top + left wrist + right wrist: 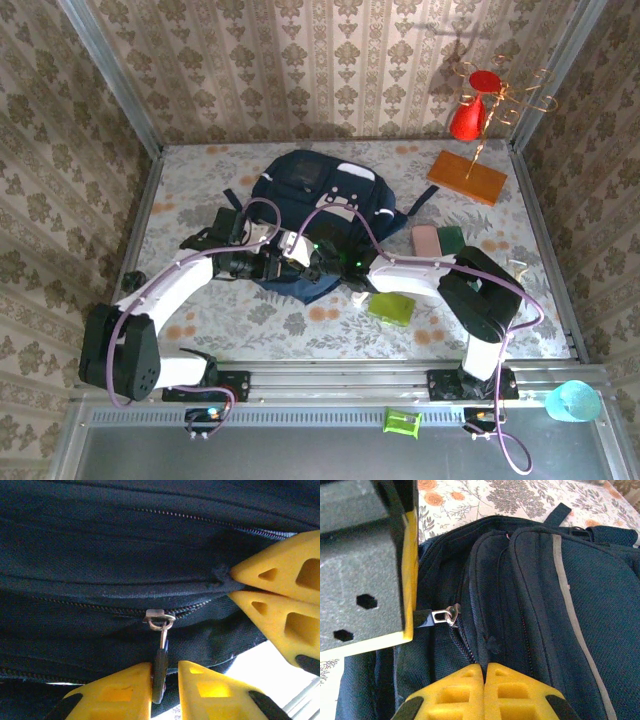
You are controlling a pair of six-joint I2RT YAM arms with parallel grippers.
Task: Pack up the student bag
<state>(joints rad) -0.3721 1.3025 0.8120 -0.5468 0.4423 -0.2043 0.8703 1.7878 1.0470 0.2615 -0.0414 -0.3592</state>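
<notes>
Spotting bag (318,195) from above, lying centre of table (250,325): navy weave, grey stripe. Catching up close right gripper (231,583) at 3 o'clock pinching a fabric fold, left gripper (165,666) at 6 o'clock slightly parted around metal zip pull (160,625).

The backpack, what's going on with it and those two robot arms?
Both arms are working at the near edge of the backpack. The right gripper is shut on a fold of its fabric, pinning it. The left gripper has the zipper pull between its fingers, which stand slightly apart rather than clamped. A green pouch lies beside the backpack, not yet packed.
</notes>
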